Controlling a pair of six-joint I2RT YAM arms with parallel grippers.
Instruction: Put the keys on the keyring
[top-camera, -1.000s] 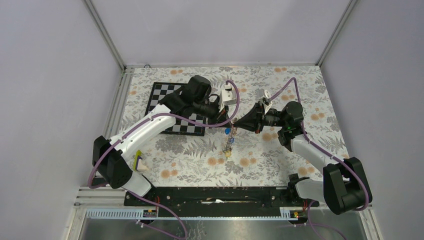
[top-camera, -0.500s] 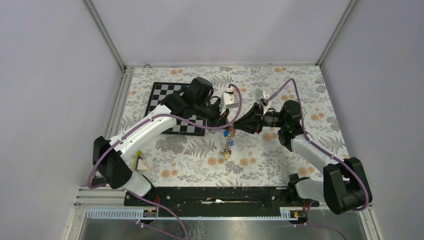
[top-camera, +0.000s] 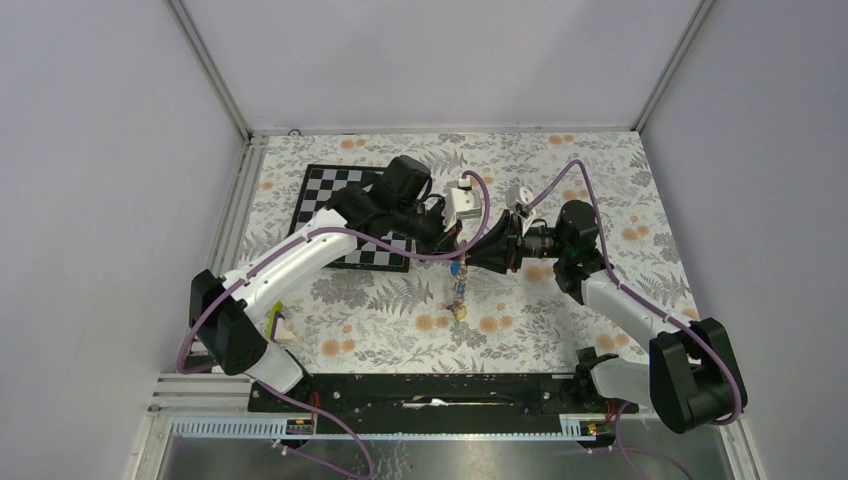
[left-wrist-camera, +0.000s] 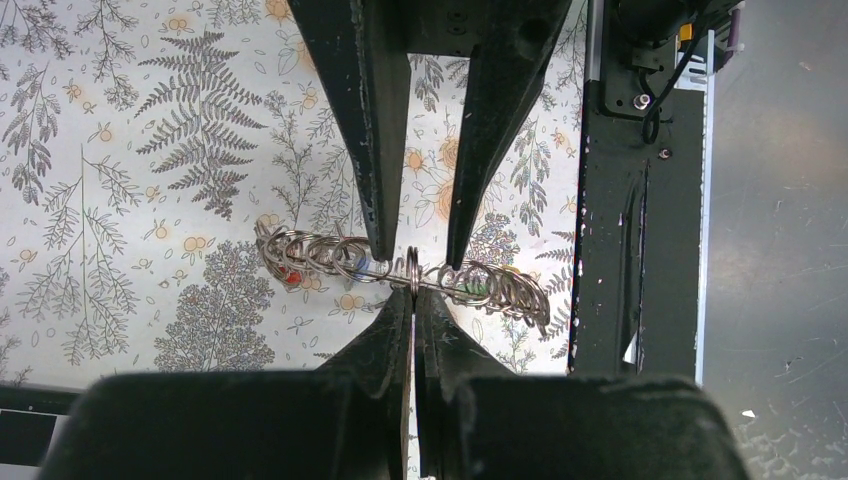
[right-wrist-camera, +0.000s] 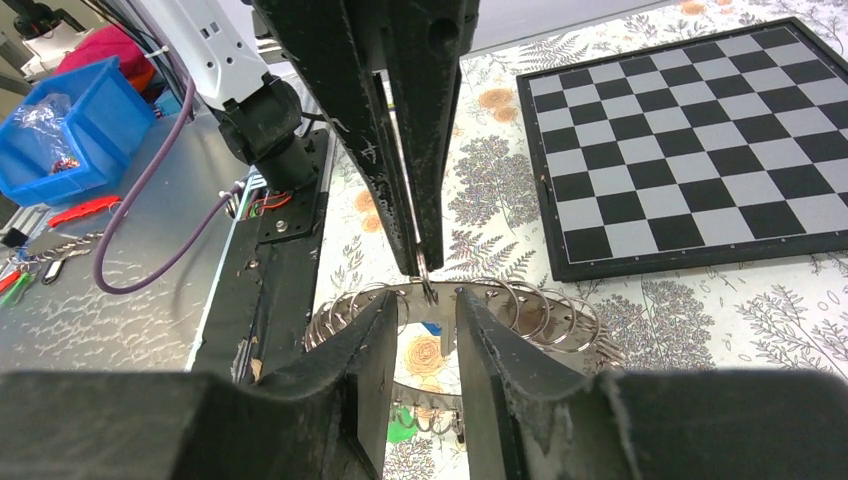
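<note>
The keyring (top-camera: 458, 290) is a grey metal band carrying several small split rings, and it hangs between the two grippers above the floral cloth. My left gripper (top-camera: 457, 247) is shut on one small ring of it (left-wrist-camera: 412, 272). My right gripper (top-camera: 472, 252) is open, with its fingers (right-wrist-camera: 372, 340) on either side of the band (right-wrist-camera: 500, 295), not pinching it. Tiny keys hang from the rings: red (left-wrist-camera: 291, 278), blue (right-wrist-camera: 432, 327) and green (right-wrist-camera: 405, 425). In the left wrist view the right gripper (left-wrist-camera: 415, 255) comes in from above. In the right wrist view the left gripper (right-wrist-camera: 421, 268) comes in from above.
A black-and-white chessboard (top-camera: 340, 200) lies on the cloth behind the left arm and also shows in the right wrist view (right-wrist-camera: 700, 140). The black base rail (top-camera: 430, 385) runs along the near edge. A blue bin (right-wrist-camera: 70, 130) stands on the metal bench beyond it.
The right gripper has opened part way around the keyring. The left wrist has shifted slightly right. The left gripper keeps its hold and the keyring still hangs in the same place.
</note>
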